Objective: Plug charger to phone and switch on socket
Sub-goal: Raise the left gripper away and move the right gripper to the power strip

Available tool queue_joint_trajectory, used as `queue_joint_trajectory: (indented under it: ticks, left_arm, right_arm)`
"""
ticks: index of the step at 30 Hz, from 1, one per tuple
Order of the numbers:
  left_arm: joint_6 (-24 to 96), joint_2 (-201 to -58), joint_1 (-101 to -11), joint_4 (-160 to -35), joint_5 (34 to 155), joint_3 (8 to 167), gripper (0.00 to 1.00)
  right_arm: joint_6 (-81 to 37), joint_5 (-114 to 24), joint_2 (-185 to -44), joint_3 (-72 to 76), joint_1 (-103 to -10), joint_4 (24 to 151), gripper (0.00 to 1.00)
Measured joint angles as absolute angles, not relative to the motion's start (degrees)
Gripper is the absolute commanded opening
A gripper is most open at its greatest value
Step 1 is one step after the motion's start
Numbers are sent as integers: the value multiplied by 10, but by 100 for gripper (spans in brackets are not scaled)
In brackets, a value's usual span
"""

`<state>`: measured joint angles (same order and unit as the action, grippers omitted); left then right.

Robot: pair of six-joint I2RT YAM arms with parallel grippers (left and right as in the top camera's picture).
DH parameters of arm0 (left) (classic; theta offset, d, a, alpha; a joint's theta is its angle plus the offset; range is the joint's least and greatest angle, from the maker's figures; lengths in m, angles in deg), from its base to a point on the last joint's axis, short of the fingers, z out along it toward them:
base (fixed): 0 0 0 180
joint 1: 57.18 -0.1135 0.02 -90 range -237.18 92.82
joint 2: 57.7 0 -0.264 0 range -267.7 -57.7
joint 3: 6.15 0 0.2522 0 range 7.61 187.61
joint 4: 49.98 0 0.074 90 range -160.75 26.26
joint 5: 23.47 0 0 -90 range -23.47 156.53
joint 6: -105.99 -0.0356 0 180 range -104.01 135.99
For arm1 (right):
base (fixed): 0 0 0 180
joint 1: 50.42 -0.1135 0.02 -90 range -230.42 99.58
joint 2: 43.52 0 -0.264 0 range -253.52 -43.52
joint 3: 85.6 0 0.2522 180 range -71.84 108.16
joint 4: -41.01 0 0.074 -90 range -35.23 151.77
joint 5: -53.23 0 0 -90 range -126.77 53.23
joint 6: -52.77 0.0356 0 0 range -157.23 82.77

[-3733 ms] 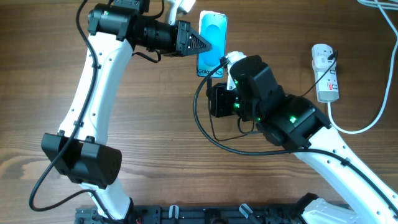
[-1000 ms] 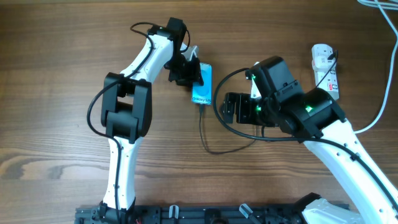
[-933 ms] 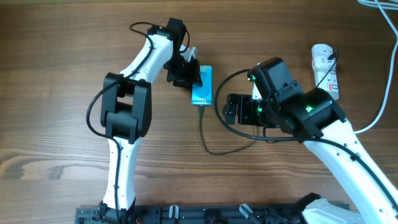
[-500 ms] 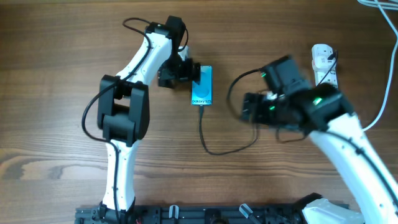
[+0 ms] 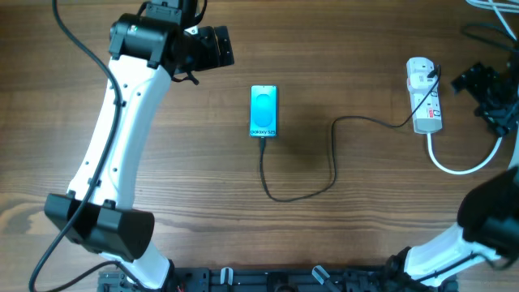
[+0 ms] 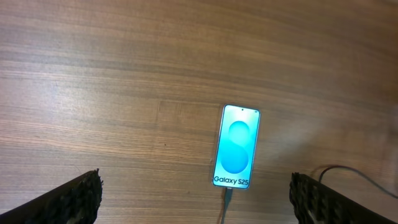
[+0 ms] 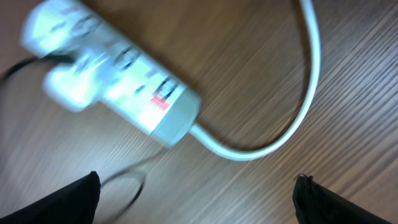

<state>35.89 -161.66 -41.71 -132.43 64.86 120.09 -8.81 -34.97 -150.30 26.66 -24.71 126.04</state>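
Note:
The phone [image 5: 263, 111] lies flat on the wooden table, turquoise face up; in the left wrist view the phone [image 6: 236, 146] shows its black text at the near end. The charger [image 5: 302, 191], a thin black cable, meets the phone's near end with its tip [image 6: 227, 194] and loops right to the white socket [image 5: 423, 105]. My left gripper [image 5: 220, 46] hovers open up and left of the phone, and its fingers [image 6: 68, 202] hold nothing. My right gripper [image 5: 484, 96] is open beside the socket [image 7: 118, 68], blurred with its red mark, and holds nothing.
A thick white lead [image 5: 458, 169] curves from the socket toward the right table edge; the same lead [image 7: 298, 112] arcs across the right wrist view. More cables [image 5: 491, 12] run at the top right corner. The arms' base rail [image 5: 268, 280] lines the front edge.
My left gripper opened, let go of the phone and pulled back up and left. My right arm swung from the middle to the right edge by the socket. The phone stays put.

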Motion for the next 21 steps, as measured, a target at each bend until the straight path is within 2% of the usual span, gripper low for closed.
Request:
queue_joint_trajectory:
  ticks: [3, 11, 21]
  left_arm:
    - [359, -1624, -417, -1326, 648, 1201, 100]
    - [361, -1625, -417, -1326, 648, 1201, 100]
    - [361, -1625, -417, -1326, 648, 1201, 100]
  right_arm:
    - [-95, -353, -1554, 265, -218, 1218, 100]
    - [-151, -385, -1601, 265, -217, 1104, 100]
    - [-168, -384, -1649, 264, -217, 1074, 100]
